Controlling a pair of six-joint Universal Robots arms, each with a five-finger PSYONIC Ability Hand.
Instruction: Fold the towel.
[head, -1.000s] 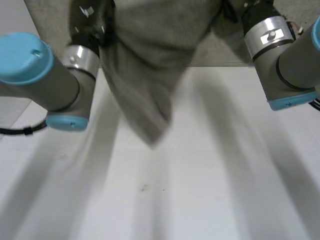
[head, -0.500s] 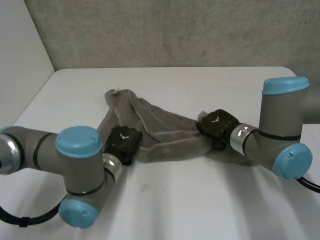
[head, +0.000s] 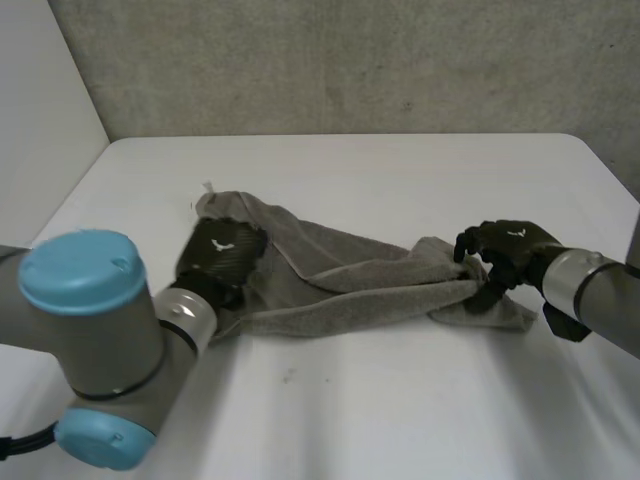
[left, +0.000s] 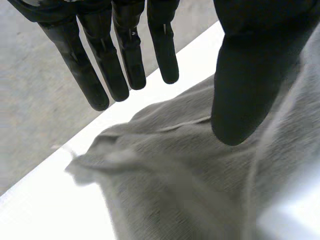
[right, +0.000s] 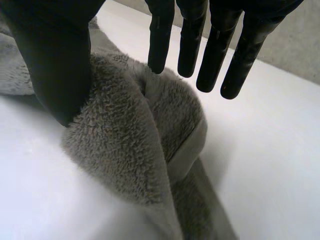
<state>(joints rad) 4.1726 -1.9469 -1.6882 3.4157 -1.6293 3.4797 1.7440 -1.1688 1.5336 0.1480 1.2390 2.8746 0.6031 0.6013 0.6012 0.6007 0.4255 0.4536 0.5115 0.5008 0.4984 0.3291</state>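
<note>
Loosely bunched, the towel (head: 350, 285) lies on the white table (head: 400, 400) before a wall (head: 350, 60).

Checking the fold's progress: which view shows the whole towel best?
Head view: the towel lies crumpled, stretched between the left hand and right hand. The left wrist view shows one corner, the right wrist view one bunched end.

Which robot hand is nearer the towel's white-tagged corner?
Left. The left robot hand is over the towel beside that corner; the right robot hand is at the towel's opposite end.
</note>
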